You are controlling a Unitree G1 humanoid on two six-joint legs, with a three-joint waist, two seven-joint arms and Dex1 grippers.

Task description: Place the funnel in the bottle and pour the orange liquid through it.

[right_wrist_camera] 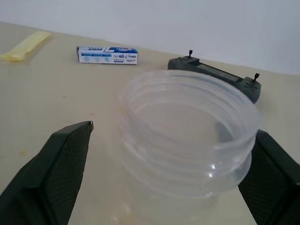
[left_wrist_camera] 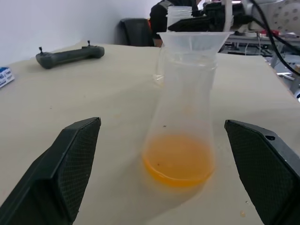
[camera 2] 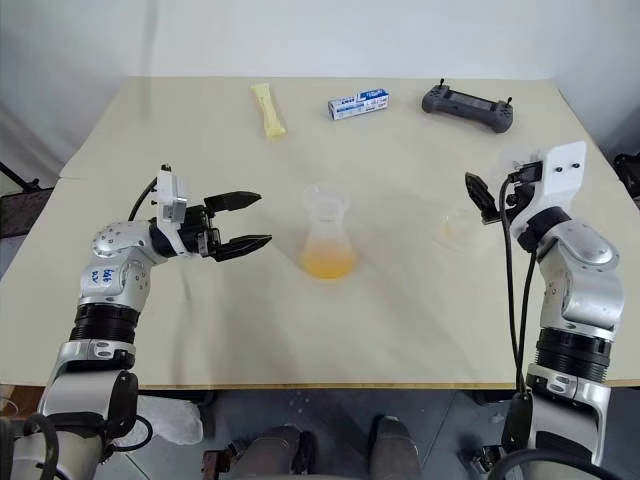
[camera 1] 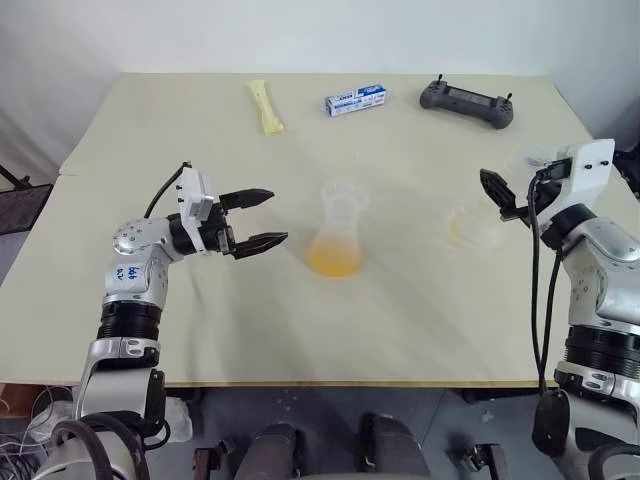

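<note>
The clear bottle (camera 1: 338,228) stands upright at the table's middle, with the funnel (camera 1: 340,195) seated in its neck. A shallow pool of orange liquid (camera 1: 335,260) lies in its wide base. My left gripper (camera 1: 277,215) is open and points at the bottle from its left, a short way off; in the left wrist view the bottle (left_wrist_camera: 185,108) stands between the spread fingers (left_wrist_camera: 70,159). My right gripper (camera 1: 500,198) is open at the right. A wide-mouthed clear cup (right_wrist_camera: 187,136) stands upright on the table between its fingers, with only a faint yellowish trace inside.
Along the far edge of the table (camera 1: 200,330) lie a yellow packet (camera 1: 265,106), a white and blue box (camera 1: 356,99) and a dark hand controller (camera 1: 467,100). The table's right edge runs close beside my right arm.
</note>
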